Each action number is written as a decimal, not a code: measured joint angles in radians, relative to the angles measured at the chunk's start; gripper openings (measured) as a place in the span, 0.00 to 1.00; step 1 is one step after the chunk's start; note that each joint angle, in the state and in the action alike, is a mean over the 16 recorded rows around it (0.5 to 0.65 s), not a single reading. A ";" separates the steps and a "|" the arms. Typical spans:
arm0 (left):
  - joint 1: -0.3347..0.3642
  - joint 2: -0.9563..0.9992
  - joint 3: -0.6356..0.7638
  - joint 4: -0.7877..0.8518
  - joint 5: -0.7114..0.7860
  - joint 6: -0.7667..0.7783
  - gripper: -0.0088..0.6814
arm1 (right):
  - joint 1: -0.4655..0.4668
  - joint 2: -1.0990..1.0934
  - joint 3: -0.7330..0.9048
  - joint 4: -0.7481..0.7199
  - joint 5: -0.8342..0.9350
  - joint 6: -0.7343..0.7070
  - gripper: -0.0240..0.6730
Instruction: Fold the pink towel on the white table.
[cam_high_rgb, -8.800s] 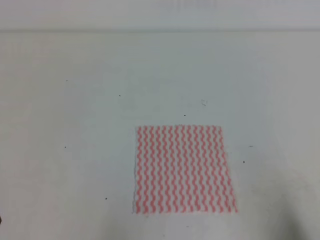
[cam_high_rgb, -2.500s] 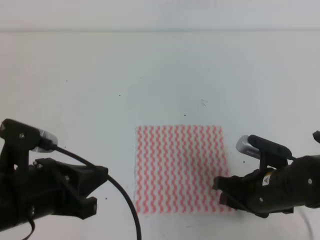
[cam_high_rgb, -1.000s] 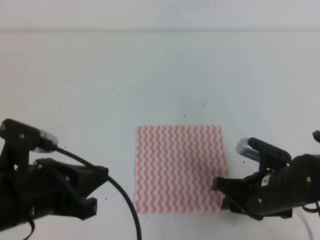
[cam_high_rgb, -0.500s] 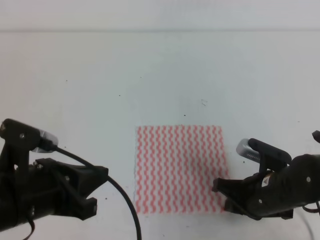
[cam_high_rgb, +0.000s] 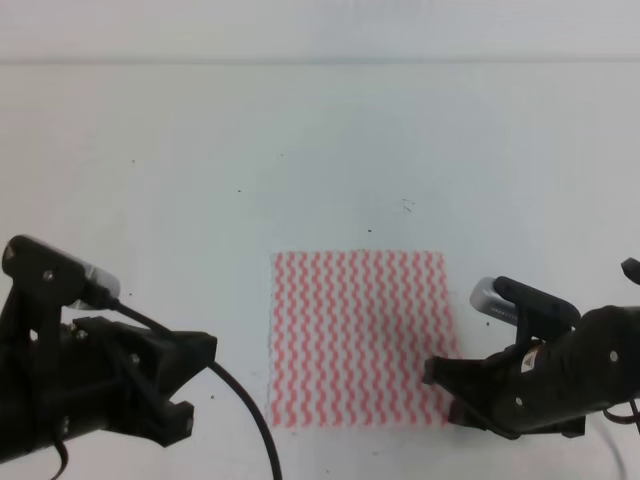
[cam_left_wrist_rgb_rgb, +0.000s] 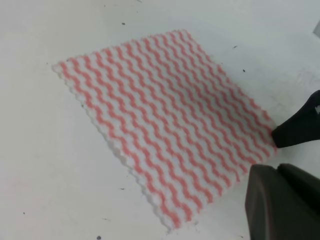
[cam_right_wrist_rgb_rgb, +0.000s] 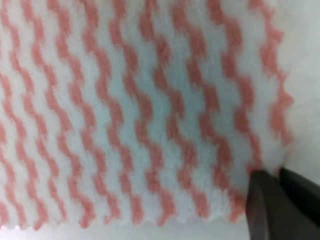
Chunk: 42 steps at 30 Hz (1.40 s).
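The pink towel (cam_high_rgb: 362, 338) lies flat and unfolded on the white table (cam_high_rgb: 300, 150), toward six o'clock of the overhead view. The right gripper (cam_high_rgb: 445, 392) sits at the towel's four-o'clock corner, its fingertips (cam_right_wrist_rgb_rgb: 270, 205) pressed together at the cloth's edge (whether fabric is pinched between them, I cannot tell). The left gripper (cam_high_rgb: 190, 385) hovers at eight o'clock, well apart from the towel; its opening cannot be judged.

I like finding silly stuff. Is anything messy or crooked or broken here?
Nothing stands out. The pink towel lies flat and unfolded on the white table, with no tears or spills showing. The right claw sits at its near right corner, and the left claw waits off to the side.
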 joint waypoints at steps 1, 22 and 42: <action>0.000 0.000 0.000 0.001 0.000 0.006 0.00 | 0.000 0.000 -0.003 -0.001 0.002 0.000 0.01; 0.000 0.010 0.000 0.007 0.007 0.104 0.00 | 0.000 0.001 -0.059 -0.011 -0.014 0.000 0.01; 0.000 0.087 0.000 -0.048 0.043 0.345 0.00 | 0.000 0.002 -0.060 -0.020 -0.170 -0.022 0.01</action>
